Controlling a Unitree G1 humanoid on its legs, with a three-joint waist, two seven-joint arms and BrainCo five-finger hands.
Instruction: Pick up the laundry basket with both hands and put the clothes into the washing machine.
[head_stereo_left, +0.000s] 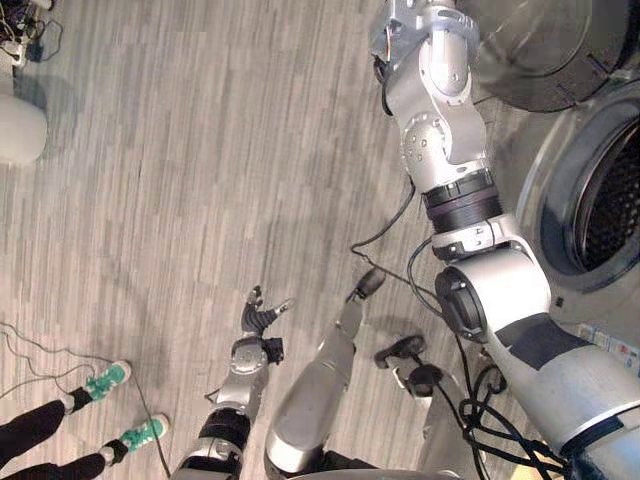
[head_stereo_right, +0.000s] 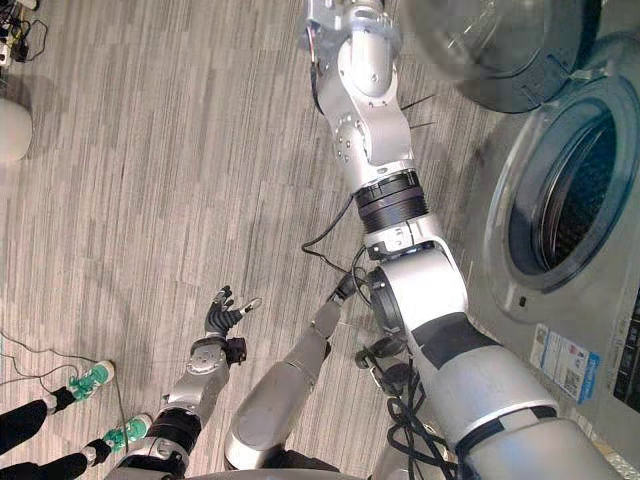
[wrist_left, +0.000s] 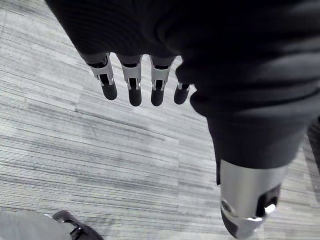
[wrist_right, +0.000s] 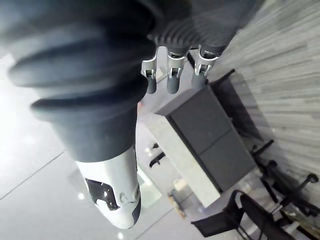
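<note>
Left hand (head_stereo_left: 262, 318) hangs low over the floor (head_stereo_left: 150, 200), in front of the robot and well apart from the washing machine (head_stereo_right: 590, 330). In its own wrist view the fingers are straight and slightly spread, thumb apart, with bare floor past them, so we read it as wide and holding nothing.

Right hand (wrist_right: 172, 82) shows in its own wrist view with fingers straight in a row, thumb off to one side and nothing in the grip, so wide too. Past it we see a grey cabinet (wrist_right: 205, 135) and a black chair (wrist_right: 235, 220), both blurred, and we cannot tell how near they are. In the head views the right arm runs up to the top edge beside the door (head_stereo_left: 550, 50), and the end of the arm is cut off there.

Washing machine stands on the robot's right, cut off by the right edge. Its glass door is swung open and cut off by the top edge; the drum (head_stereo_left: 610, 205) is dark inside and we cannot tell what it holds.

Person (head_stereo_left: 30, 425) is at the lower left, dark trousers and green shoes (head_stereo_left: 107, 380), the rest cut off by the edge. A white round thing (head_stereo_left: 18, 130) sits at the left edge, half cut off; we cannot tell what it is.
</note>
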